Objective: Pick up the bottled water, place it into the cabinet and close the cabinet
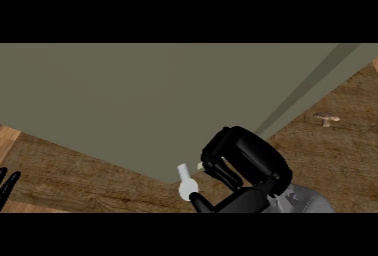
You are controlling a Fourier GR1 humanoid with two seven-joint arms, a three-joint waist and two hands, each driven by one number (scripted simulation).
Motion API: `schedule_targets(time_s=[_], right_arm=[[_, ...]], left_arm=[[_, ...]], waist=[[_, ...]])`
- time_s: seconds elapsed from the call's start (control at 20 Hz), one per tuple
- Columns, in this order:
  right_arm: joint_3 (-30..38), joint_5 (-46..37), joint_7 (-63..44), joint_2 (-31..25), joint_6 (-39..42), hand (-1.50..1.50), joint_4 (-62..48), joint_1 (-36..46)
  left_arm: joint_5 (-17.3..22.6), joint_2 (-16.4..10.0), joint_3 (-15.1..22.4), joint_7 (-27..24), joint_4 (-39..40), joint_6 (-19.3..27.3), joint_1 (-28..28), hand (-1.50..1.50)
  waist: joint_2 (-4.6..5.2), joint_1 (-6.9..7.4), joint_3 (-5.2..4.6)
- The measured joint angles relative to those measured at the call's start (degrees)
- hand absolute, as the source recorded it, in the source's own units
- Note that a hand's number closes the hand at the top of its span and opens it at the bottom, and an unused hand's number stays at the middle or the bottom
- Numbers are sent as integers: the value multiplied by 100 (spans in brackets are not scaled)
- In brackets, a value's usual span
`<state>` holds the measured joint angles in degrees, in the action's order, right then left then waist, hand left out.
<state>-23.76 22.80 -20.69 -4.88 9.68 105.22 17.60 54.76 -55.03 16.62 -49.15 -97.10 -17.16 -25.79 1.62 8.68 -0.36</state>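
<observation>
The bottled water [184, 184] shows as a small white bottle, with only its neck and part of its body visible. My right hand [247, 165] is curled round it, fingers above and thumb below, and hides the remainder of it. Hand and bottle sit at the lower edge of the grey-green cabinet [133, 100], which fills the upper part of the head view. A darker strip [310, 82] runs diagonally down the cabinet's right side. I cannot tell whether the door is open. My left hand [7, 184] rests at the lower left edge, fingers up.
The wooden counter [88, 185] shows below and to the right of the cabinet. A small brown mushroom [325, 118] lies on it at the right, beyond my right hand.
</observation>
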Motion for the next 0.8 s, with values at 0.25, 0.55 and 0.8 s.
schedule_targets(time_s=[0.25, 0.55, 0.8], right_arm=[[696, -360, 147, 346, -592, 150, -1477, 1280], [947, -464, 505, 501, -485, 150, -3006, 2351], [766, -405, 866, 492, -198, 150, -3698, 2822]], left_arm=[[124, -12, -106, 50, 78, -144, -115, -150], [153, -14, -258, 99, 82, -265, -243, -150], [71, 48, -308, 120, 14, -289, -290, -150]], waist=[[-29, -145, 13], [-136, -279, 27], [-192, -267, -6]])
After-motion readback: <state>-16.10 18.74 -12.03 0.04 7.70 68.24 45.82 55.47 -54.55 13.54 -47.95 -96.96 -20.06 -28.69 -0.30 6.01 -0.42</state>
